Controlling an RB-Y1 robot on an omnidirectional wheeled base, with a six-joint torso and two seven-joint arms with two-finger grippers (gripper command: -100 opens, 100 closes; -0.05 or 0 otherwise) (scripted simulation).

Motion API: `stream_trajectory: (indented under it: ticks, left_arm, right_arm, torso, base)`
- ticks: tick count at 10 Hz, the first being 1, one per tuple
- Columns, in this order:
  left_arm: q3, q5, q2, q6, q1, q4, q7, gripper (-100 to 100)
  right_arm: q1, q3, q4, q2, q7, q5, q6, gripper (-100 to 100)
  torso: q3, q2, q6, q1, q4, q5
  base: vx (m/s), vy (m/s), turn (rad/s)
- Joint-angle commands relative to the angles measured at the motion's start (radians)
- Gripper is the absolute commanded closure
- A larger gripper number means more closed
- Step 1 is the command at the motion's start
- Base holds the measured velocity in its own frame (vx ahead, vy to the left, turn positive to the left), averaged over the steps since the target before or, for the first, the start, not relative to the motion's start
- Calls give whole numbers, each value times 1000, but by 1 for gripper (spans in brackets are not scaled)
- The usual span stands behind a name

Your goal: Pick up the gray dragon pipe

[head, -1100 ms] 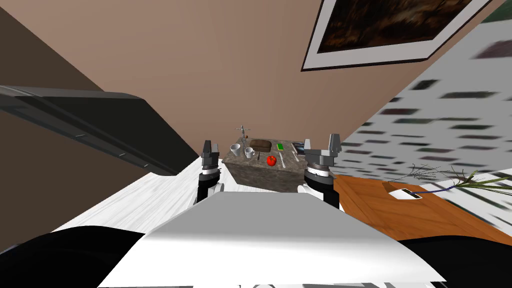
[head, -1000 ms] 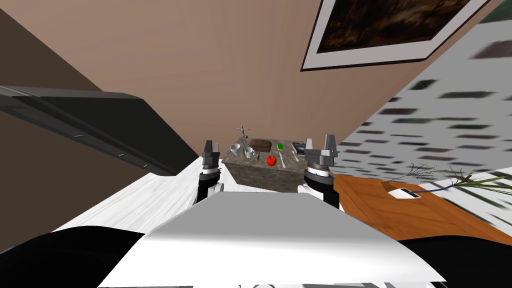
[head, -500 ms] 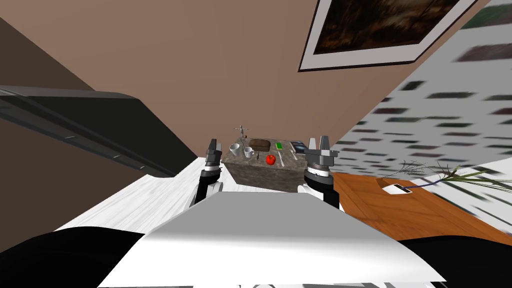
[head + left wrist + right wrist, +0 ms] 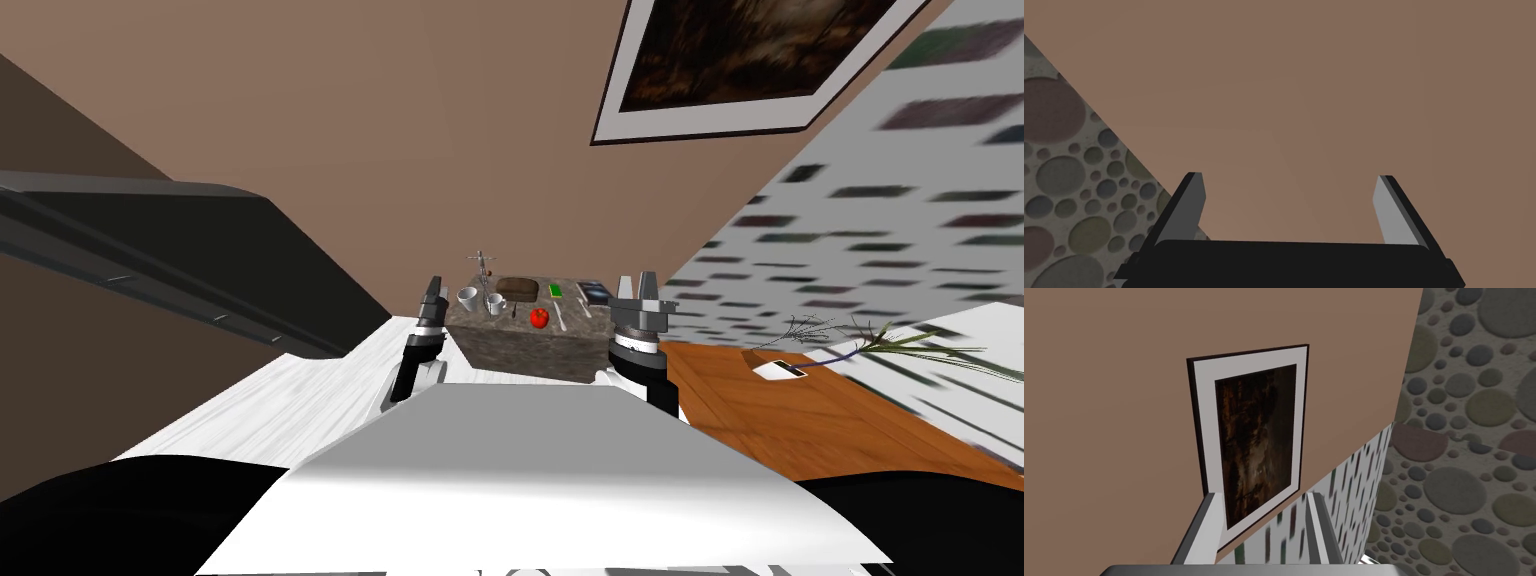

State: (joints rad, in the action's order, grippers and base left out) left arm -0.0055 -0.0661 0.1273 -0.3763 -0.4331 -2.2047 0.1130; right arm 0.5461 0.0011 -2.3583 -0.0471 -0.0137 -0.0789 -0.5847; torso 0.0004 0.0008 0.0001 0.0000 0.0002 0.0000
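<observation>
- pipe (image 4: 483,265): grey, thin, upright, far left corner of stone desk (image 4: 520,350), behind a white cup (image 4: 468,297)
- left jaws: wide apart, empty, beside desk
- right jaws: narrow gap, empty

Mottled stone block (image 4: 520,352) carries white cups (image 4: 467,297), brown loaf (image 4: 518,289), red apple (image 4: 539,318), green item (image 4: 555,290), spindly grey piece (image 4: 484,266) at rear.

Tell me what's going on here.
The robot faces a stone-look table that holds cups, a red apple and a thin grey pipe at its far edge. Nothing is held. The left gripper and right gripper are raised and open by the table's near corners, short of the pipe.
</observation>
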Motion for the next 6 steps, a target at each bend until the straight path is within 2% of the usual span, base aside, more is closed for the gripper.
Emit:
stream_trajectory:
  ticks: [1, 2, 3, 6]
  left_arm:
    - [0, 4, 8, 32, 6, 3, -2, -100]
    - [-4, 9, 18, 71, 20, 4, -2, -100]
    - [-4, 9, 18, 85, 20, 4, -2, -100]
    - [-11, 20, 35, 175, 52, 9, -1, -100]
  right_arm:
    - [0, 0, 0, 0, 0, 0, 0, 0]
    - [0, 0, 0, 0, 0, 0, 0, 0]
    - [0, 0, 0, 0, 0, 0, 0, 0]
    - [0, 0, 0, 0, 0, 0, 0, 0]
  torso:
    - [0, 0, 0, 0, 0, 0]
    - [0, 0, 0, 0, 0, 0]
    - [0, 0, 0, 0, 0, 0]
    - [0, 0, 0, 0, 0, 0]
  base:
    - [-12, -2, -26]
    - [-13, -4, -58]
    - [-10, -2, -30]
    - [-14, -7, -45]
